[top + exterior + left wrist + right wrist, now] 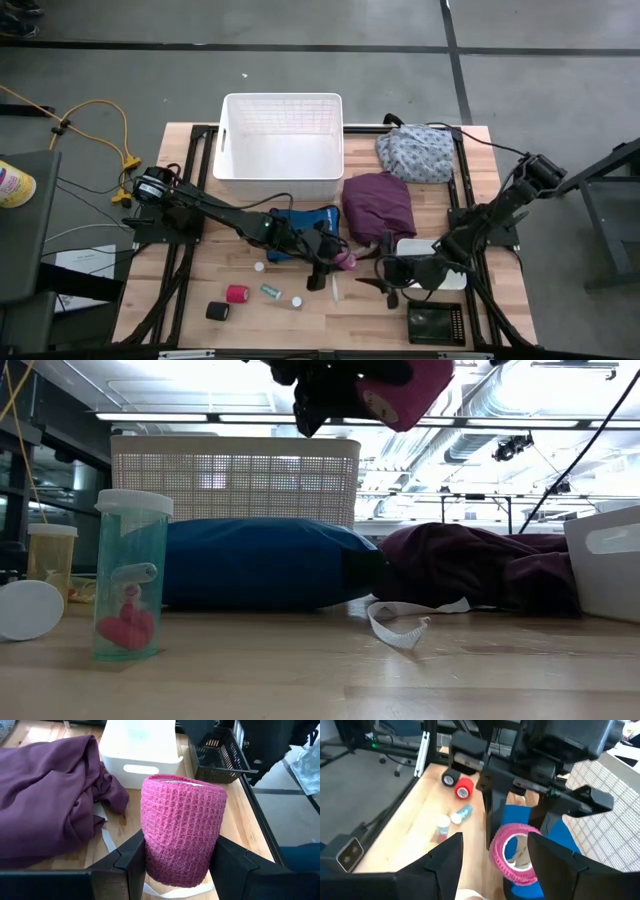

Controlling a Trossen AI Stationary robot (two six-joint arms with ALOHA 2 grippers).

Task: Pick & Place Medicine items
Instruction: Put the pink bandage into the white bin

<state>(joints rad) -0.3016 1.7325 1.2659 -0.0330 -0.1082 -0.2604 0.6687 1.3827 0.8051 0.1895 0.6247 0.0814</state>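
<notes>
My left gripper (338,263) is shut on a pink bandage roll (182,830), which is held in the air in front of the purple cloth bundle (378,205). My right gripper (385,280) is open, a little to the roll's right; in the right wrist view its fingers (445,865) stand wide on either side of the roll (512,852) and are apart from it. On the near left of the table lie a red roll (237,294), a black roll (217,311), a greenish vial (271,291) and small white caps (259,267). My left gripper pinches the pink roll by its curved woven wall (150,845), one finger (132,862) on each side. The fingers slant in from the table's left and above, lying across the roll's axis, with its open end (515,851) facing my right gripper. In the low view the roll (405,390) hangs clear of the table.
A white basket (280,178) stands at the far middle, with a blue pouch (300,218) in front of it and a floral bundle (415,152) to its right. A small white bin (452,278) and a black crate (435,322) sit under the right arm. A white strip (400,628) lies on the wood.
</notes>
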